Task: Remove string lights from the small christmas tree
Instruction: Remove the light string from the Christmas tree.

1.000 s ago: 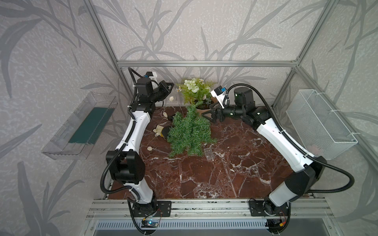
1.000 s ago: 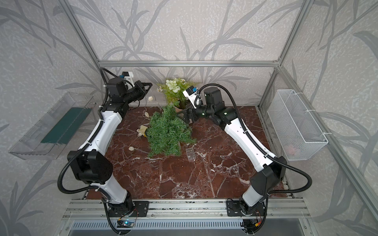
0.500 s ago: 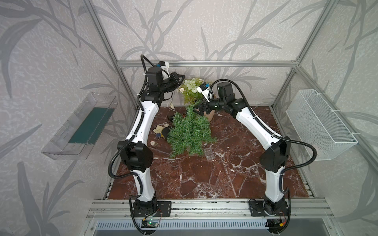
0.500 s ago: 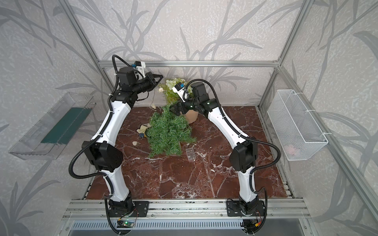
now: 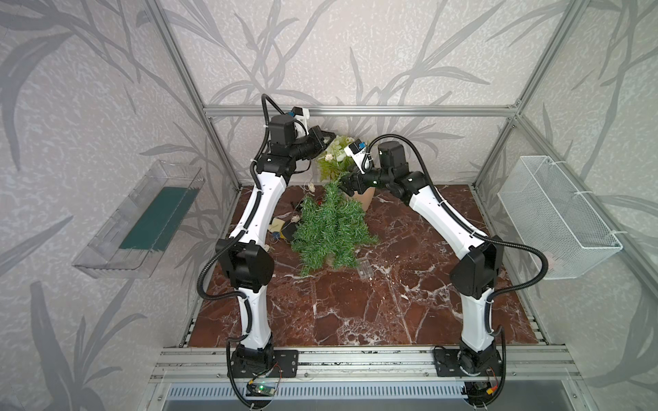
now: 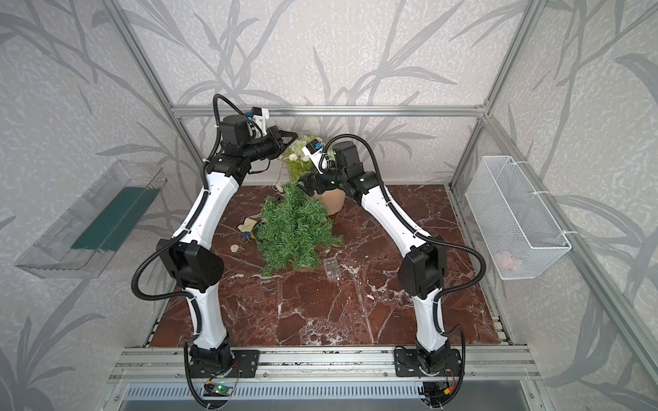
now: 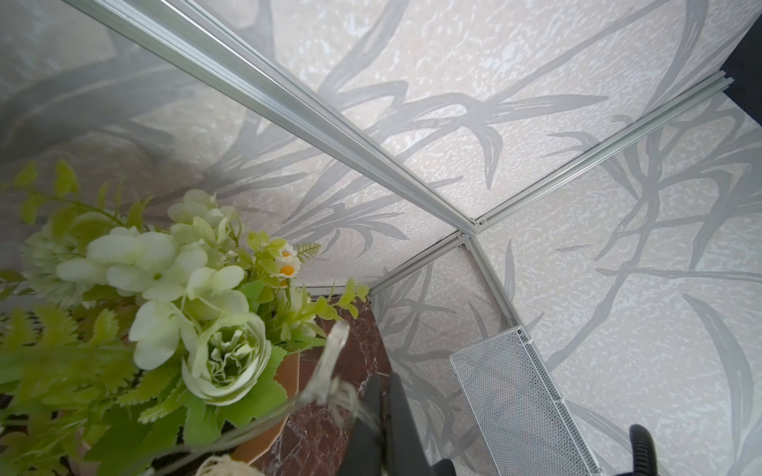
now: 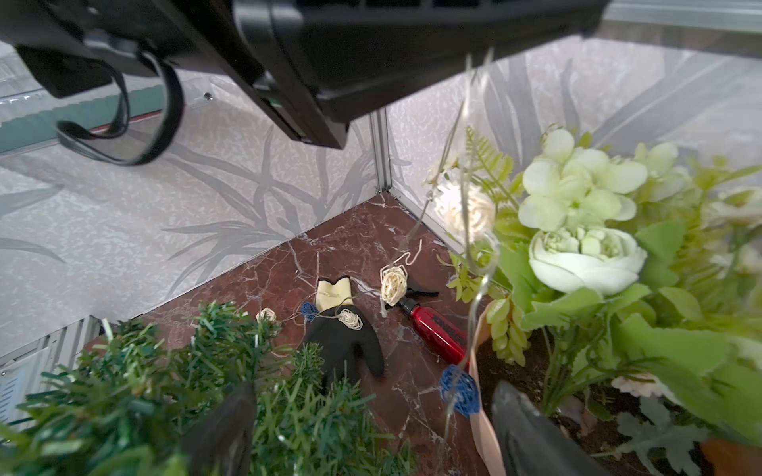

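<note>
Right wrist view: right gripper [image 8: 377, 430] is hovering at the tree [image 8: 123, 412] tip, fingers spread wide, holding nothing. Lights [image 8: 458, 390] are lying beside the tree (some balls resting on a glove [image 8: 346, 338]). Their wire is running up to the left gripper [image 7: 381, 416], which is clamping it above the tree.

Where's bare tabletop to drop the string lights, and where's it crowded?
Free: the wide marble tabletop in front of the small christmas tree, between both arm bases, nearer than the clear box. Crowded: back left, where glove, red bottle and string lights lie beside the potted plant.
</note>
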